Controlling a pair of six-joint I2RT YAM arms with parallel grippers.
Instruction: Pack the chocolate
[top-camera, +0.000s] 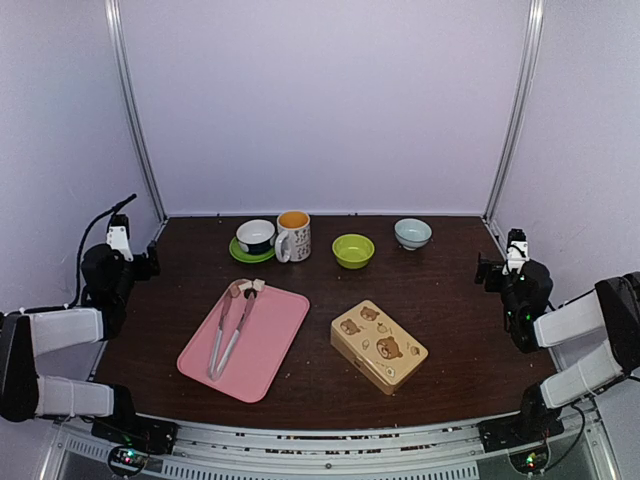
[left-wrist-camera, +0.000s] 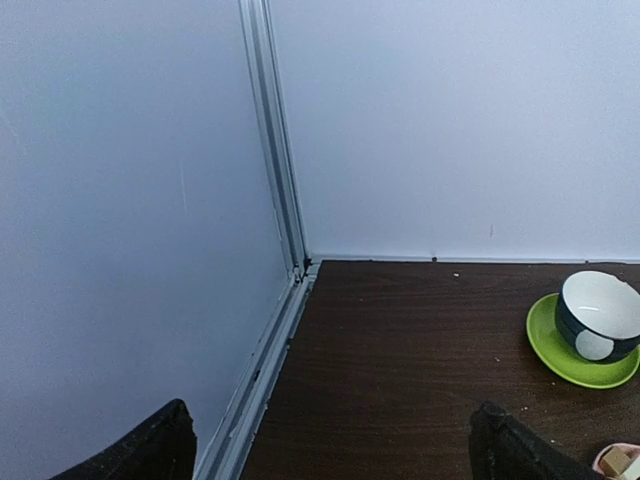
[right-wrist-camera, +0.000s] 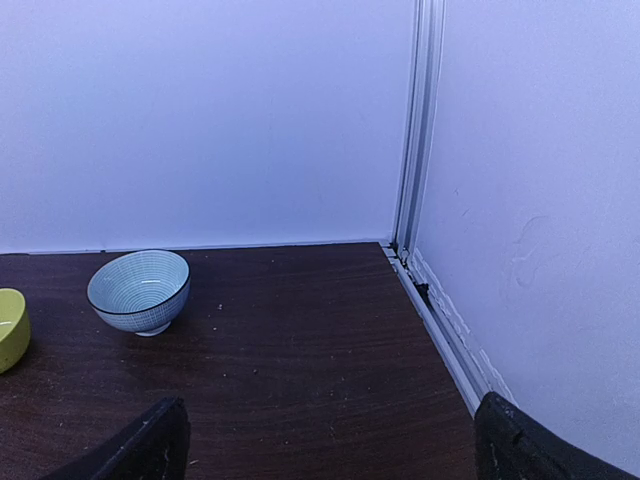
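Observation:
A few small chocolate lumps (top-camera: 247, 288), whitish and brown, lie at the far end of a pink tray (top-camera: 270, 345), by the tips of long pinkish tongs (top-camera: 228, 335). A whitish lump (left-wrist-camera: 622, 462) also shows at the bottom right corner of the left wrist view. The bear-printed tin (top-camera: 378, 345) lies to the right of the tray and looks closed. My left gripper (top-camera: 148, 264) (left-wrist-camera: 330, 462) is open and empty at the table's left edge. My right gripper (top-camera: 490, 270) (right-wrist-camera: 330, 458) is open and empty at the right edge. Both are far from the tray and the tin.
Along the back stand a dark cup on a green saucer (top-camera: 256, 238) (left-wrist-camera: 597, 322), a printed mug (top-camera: 293, 236), a green bowl (top-camera: 353, 250) (right-wrist-camera: 8, 330) and a pale blue bowl (top-camera: 412, 233) (right-wrist-camera: 138, 290). White walls and metal posts close in the table.

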